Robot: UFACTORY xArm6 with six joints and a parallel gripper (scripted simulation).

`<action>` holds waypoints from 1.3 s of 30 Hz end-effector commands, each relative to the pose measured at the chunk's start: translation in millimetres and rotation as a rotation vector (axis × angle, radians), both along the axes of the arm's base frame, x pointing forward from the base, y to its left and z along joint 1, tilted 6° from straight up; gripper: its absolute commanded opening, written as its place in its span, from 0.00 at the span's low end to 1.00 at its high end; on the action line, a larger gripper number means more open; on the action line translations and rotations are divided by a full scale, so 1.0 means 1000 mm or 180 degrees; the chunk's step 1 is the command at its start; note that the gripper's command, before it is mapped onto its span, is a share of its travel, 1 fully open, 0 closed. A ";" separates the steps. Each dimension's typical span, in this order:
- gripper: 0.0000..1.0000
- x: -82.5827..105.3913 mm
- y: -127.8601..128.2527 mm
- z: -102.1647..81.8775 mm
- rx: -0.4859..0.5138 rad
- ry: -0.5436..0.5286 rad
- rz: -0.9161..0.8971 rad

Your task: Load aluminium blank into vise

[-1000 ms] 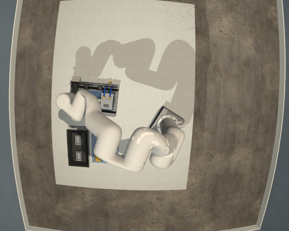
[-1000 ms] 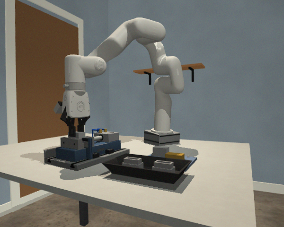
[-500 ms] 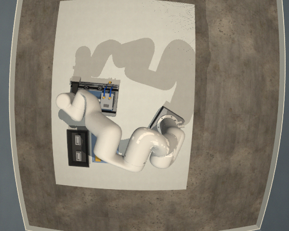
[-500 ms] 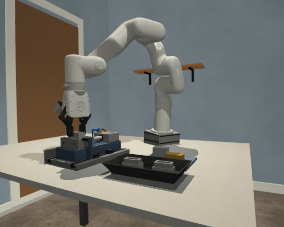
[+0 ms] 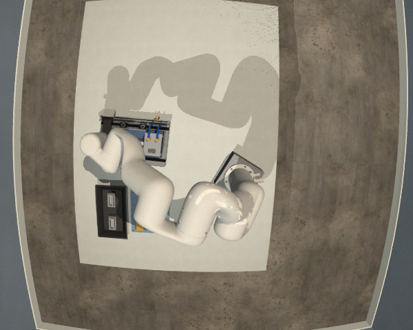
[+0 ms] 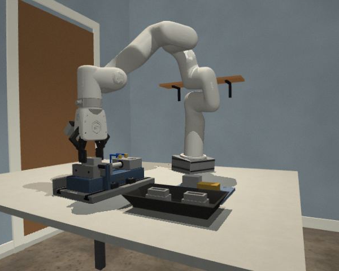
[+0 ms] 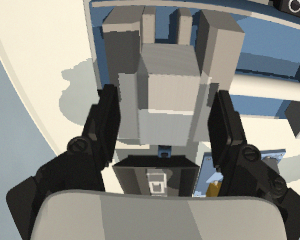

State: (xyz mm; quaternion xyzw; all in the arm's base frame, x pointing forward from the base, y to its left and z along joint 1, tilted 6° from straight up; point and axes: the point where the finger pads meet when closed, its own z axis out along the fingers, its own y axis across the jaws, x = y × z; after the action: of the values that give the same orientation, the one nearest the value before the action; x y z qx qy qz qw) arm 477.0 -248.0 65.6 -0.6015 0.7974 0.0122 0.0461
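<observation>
Aluminium blank point(image 7: 169, 90), at frame centre, sits in the vise point(image 7: 220, 43); the gripper point(image 7: 165, 127) jaws stand spread, releasing it; next, retract straight up.

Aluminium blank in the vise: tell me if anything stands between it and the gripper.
Nothing visible does. The gripper is open, its fingers flanking the aluminium blank, which sits in the vise opening with a gap on each side.
</observation>
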 end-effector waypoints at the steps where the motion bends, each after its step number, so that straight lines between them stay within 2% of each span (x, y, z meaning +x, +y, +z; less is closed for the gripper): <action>1: 0.69 0.001 -0.001 0.002 -0.0008 -0.0013 -0.0001; 23: 0.69 0.001 -0.001 0.004 -0.0008 -0.0013 -0.0001; 39: 0.69 -0.001 -0.003 0.037 -0.0008 -0.0013 -0.0001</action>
State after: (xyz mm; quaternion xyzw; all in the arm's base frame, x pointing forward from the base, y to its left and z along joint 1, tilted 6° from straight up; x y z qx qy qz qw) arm 475.8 -250.3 92.9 -0.6015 0.7974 0.0113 0.0464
